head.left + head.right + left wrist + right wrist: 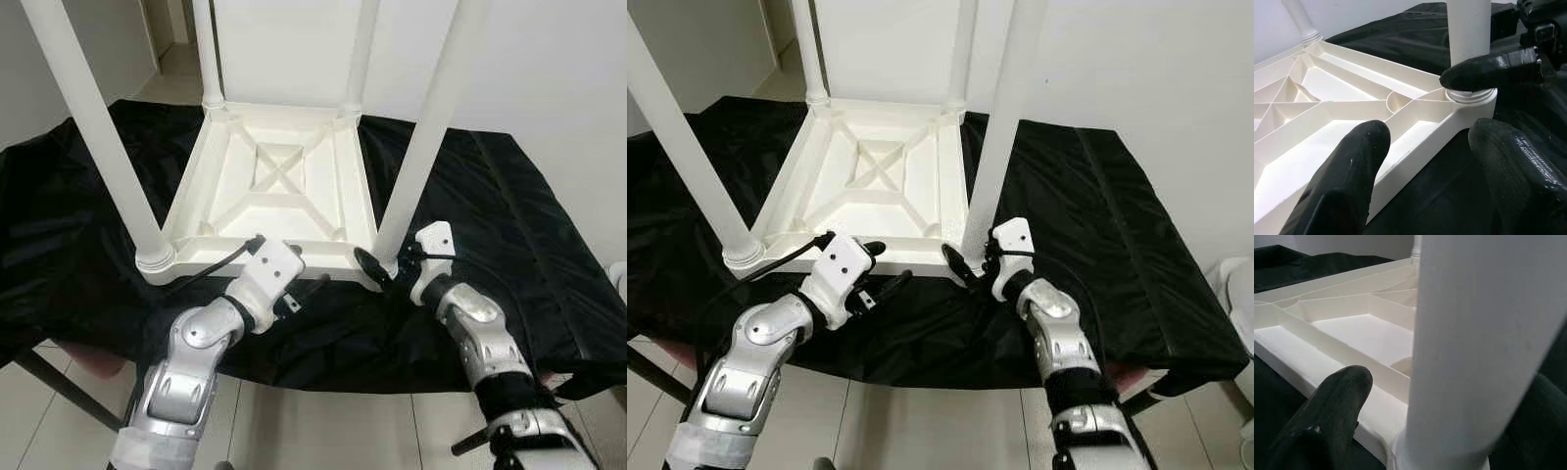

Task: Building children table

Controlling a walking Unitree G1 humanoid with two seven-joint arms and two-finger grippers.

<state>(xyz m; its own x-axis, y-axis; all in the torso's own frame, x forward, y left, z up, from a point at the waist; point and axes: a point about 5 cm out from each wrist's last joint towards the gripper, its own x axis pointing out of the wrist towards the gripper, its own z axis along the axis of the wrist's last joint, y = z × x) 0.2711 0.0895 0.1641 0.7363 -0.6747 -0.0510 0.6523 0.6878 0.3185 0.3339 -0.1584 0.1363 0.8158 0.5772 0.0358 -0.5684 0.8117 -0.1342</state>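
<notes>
**Non-task items in view**

I see a black cloth [509, 225] draped over the work surface, wrinkled and glossy, hanging over the near edge. A raised fold runs along its right part. Under the cloth at the near left, a dark leg or bar [59, 387] slants down toward the floor, with a bit of pinkish edge [93, 360] peeking out just above it. Light tiled floor [323, 426] shows below the cloth's near edge. White wall [549, 69] stands behind the surface. At the far right edge I note a white rounded object [1236, 294], can't tell what.
</notes>
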